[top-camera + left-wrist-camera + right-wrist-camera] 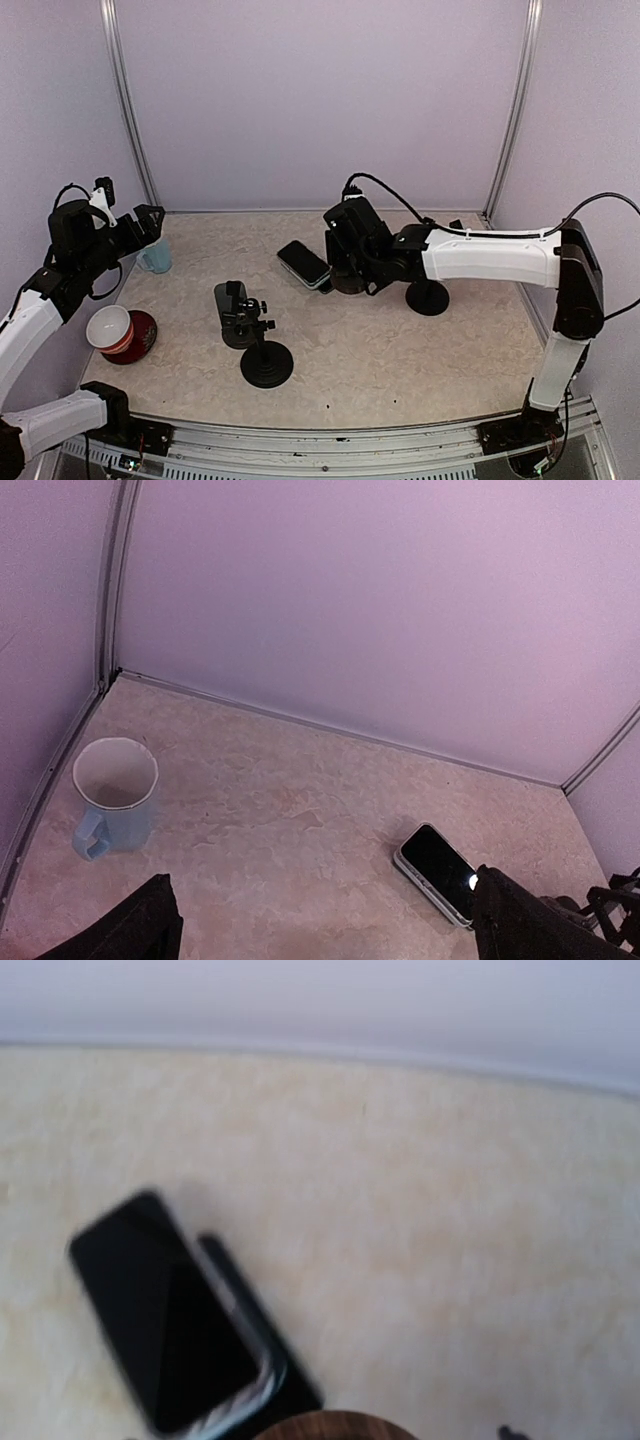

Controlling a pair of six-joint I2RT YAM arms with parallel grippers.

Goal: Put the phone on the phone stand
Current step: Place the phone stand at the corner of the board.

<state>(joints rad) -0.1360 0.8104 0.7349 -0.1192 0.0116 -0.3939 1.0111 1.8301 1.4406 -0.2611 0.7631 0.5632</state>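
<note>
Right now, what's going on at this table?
The right gripper is carrying a round brown thing past the phone, which lies on the table. The blurred wrist view shows that the phone isn't gripped. The phone stand stands empty, nearer the arm bases. The left gripper hangs open near the blue mug, holding nothing.
</note>
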